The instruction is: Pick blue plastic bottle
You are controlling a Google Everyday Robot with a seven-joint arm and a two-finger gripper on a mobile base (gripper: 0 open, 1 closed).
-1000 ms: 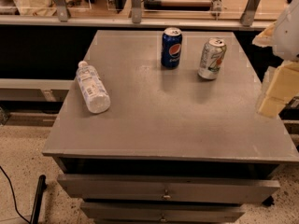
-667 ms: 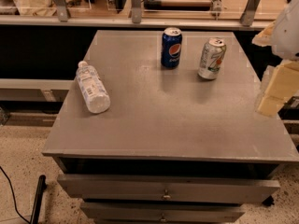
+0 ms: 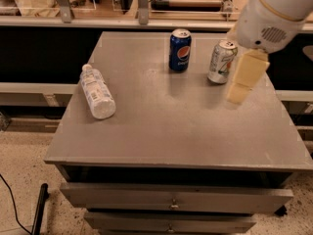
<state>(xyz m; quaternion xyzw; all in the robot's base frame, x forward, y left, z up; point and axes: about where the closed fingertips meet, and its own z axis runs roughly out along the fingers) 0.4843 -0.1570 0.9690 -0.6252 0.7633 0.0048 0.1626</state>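
Observation:
The blue plastic bottle [image 3: 97, 92] lies on its side near the left edge of the grey table [image 3: 171, 131], its white cap pointing to the back. It is clear with a pale printed label. My gripper [image 3: 241, 82], cream-coloured under a white arm housing [image 3: 274, 18], hangs over the right part of the table, just right of the silver-green can. It is far to the right of the bottle and holds nothing that I can see.
A dark blue Pepsi can [image 3: 180, 50] and a silver-green soda can [image 3: 221, 61] stand upright at the back of the table. Drawers [image 3: 171, 199] sit under the tabletop. A rail and glass panels [image 3: 122, 21] run behind. A black cable [image 3: 36, 209] lies on the floor at the left.
My arm and gripper have moved left from the right edge of the view to over the table's right side, next to the silver-green can. The bottle and cans have not moved.

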